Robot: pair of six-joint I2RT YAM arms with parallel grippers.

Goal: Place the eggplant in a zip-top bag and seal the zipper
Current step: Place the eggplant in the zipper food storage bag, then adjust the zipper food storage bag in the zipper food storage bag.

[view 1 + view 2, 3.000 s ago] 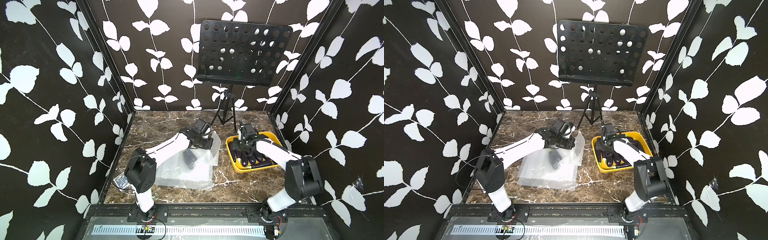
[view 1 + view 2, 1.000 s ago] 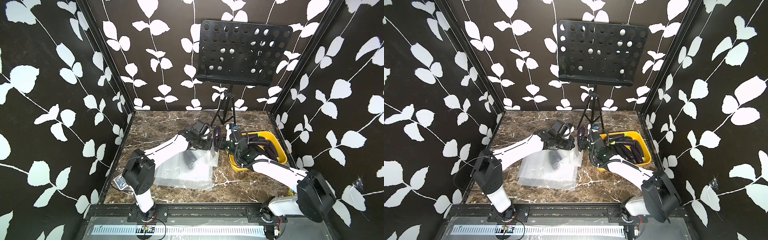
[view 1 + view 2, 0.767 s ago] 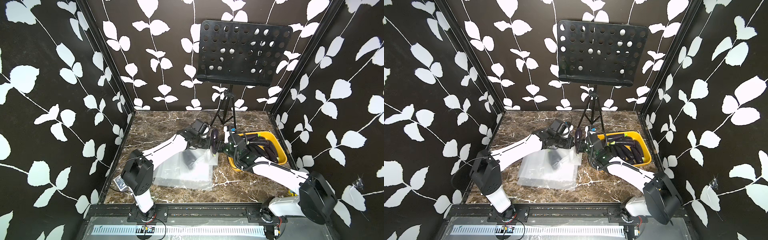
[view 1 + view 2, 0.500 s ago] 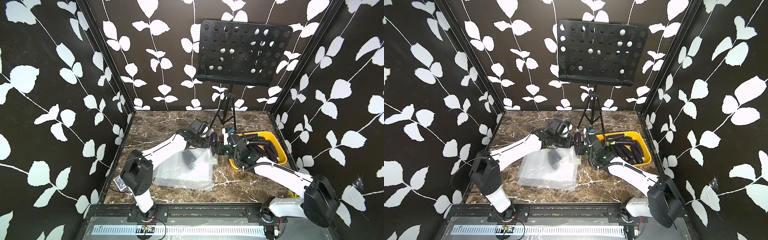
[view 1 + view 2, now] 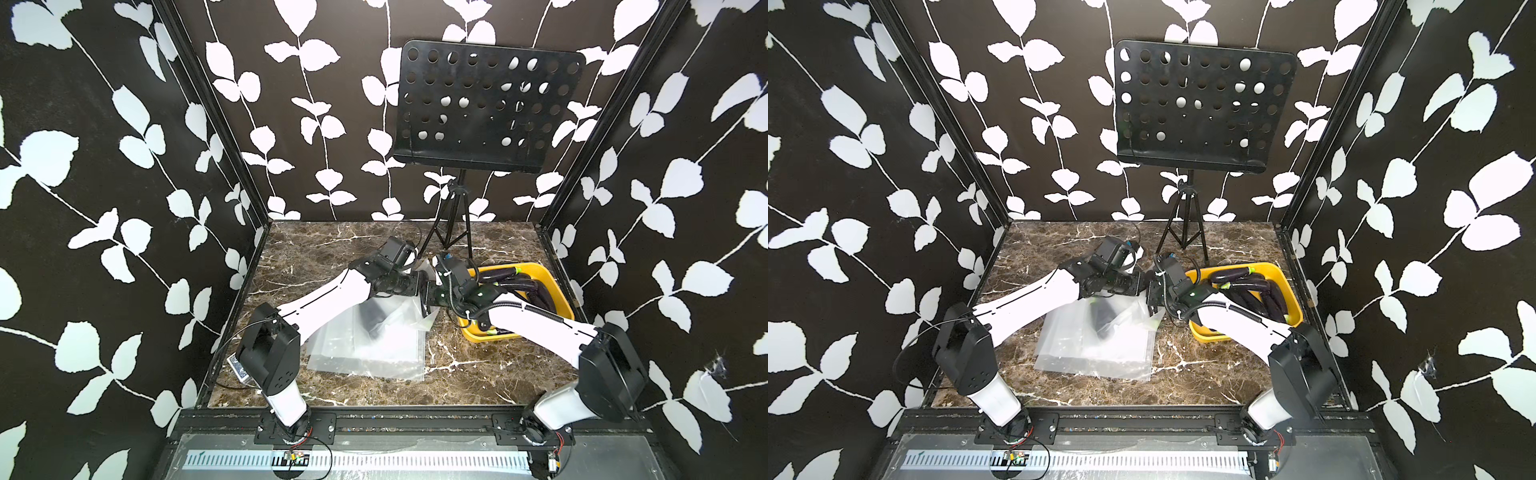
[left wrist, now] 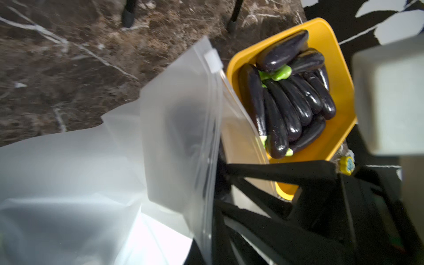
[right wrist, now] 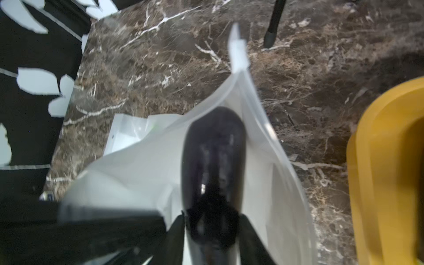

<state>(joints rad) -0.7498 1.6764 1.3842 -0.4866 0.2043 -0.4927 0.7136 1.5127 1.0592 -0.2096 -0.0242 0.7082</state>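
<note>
— Can you read any writing from where you stand?
— No, nothing. A small round yellow sticker just beside the yellow tray has blue marks, but they are too blurred. A little silver tag at the edge of the table is too small to read.

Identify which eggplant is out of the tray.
The eggplant between the right gripper's jaws, its far end inside the open mouth of the zip-top bag. All other eggplants lie piled in the yellow tray.
</note>
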